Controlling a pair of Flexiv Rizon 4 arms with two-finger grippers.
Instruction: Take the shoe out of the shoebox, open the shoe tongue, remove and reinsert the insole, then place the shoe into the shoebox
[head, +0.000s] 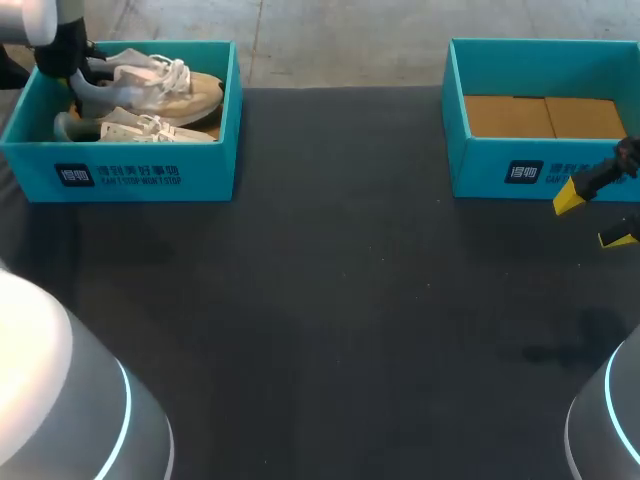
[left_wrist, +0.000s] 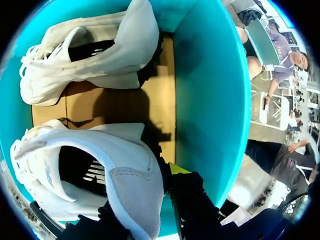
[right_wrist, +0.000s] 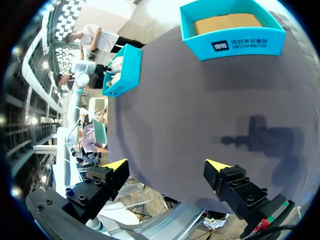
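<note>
Two white shoes lie in the teal shoebox (head: 140, 170) at the table's far left: one (head: 165, 88) toward the back, the other (head: 140, 127) nearer the front wall. My left gripper (head: 78, 85) is down inside the box at the shoes' heel end. In the left wrist view, my left gripper (left_wrist: 145, 195) is shut on the heel (left_wrist: 132, 182) of the nearer shoe, with one yellow tip showing beside the heel and the other finger hidden behind it. The second shoe (left_wrist: 85, 50) lies ahead on the cardboard floor. My right gripper (head: 592, 217) (right_wrist: 166, 165) hangs open over the table's right side, holding nothing.
A second teal box (head: 520, 170) (right_wrist: 235, 42) with a bare cardboard floor stands at the far right, just behind my right gripper. Black tabletop (head: 330, 300) stretches between the two boxes and toward the front edge.
</note>
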